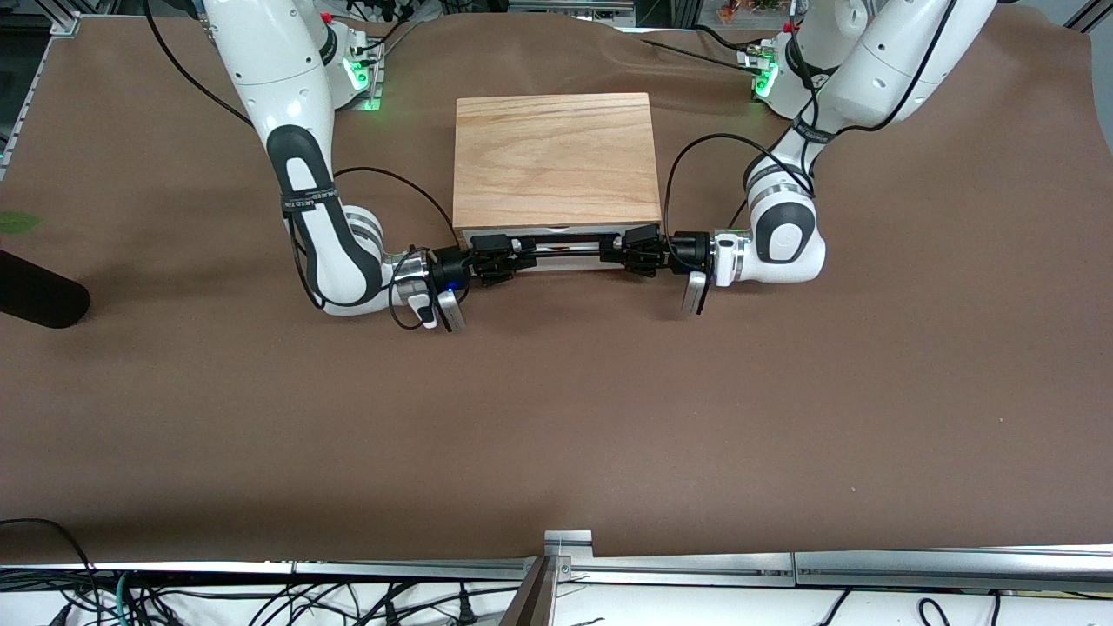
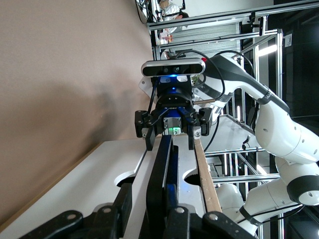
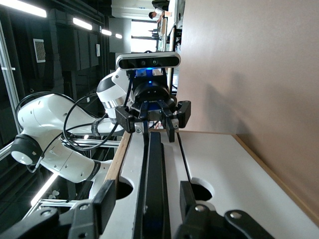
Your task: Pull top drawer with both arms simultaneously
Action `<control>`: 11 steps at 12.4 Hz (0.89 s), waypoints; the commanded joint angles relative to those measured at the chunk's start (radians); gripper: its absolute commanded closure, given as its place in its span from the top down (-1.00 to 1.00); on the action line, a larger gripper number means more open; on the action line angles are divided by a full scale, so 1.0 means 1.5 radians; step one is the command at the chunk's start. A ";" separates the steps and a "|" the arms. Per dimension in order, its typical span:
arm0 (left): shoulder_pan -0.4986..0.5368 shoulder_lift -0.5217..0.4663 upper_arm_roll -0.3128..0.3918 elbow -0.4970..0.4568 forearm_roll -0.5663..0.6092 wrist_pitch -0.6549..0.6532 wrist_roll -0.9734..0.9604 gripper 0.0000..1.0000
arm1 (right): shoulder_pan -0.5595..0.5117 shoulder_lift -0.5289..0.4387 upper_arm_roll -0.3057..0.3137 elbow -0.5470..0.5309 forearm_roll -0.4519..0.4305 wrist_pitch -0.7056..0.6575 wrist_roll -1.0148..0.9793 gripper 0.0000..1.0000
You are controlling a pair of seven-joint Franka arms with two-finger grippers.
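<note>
A light-wood box stands mid-table with its front toward the front camera. The top drawer's white front sits about flush with the box. A long black bar runs across in front of it. My left gripper is at the bar's end toward the left arm. In the left wrist view its fingers straddle the bar, one finger against it, the other a little apart. My right gripper is at the bar's other end. In the right wrist view it is partly open around the bar.
The second white drawer front lies below the top one. A black rounded object lies at the right arm's end of the table. A metal rail runs along the table edge nearest the front camera.
</note>
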 commanded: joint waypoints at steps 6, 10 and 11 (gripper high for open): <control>0.003 -0.006 -0.009 -0.013 0.002 -0.011 0.014 -0.47 | -0.001 -0.003 -0.003 -0.032 0.009 -0.030 -0.039 -0.16; 0.004 -0.007 -0.009 -0.018 0.002 -0.028 0.017 -1.00 | -0.008 -0.003 -0.004 -0.032 0.009 -0.042 -0.038 -0.61; 0.003 -0.007 -0.009 -0.018 0.002 -0.028 0.017 -1.00 | -0.008 -0.003 -0.004 -0.032 0.009 -0.042 -0.038 -0.61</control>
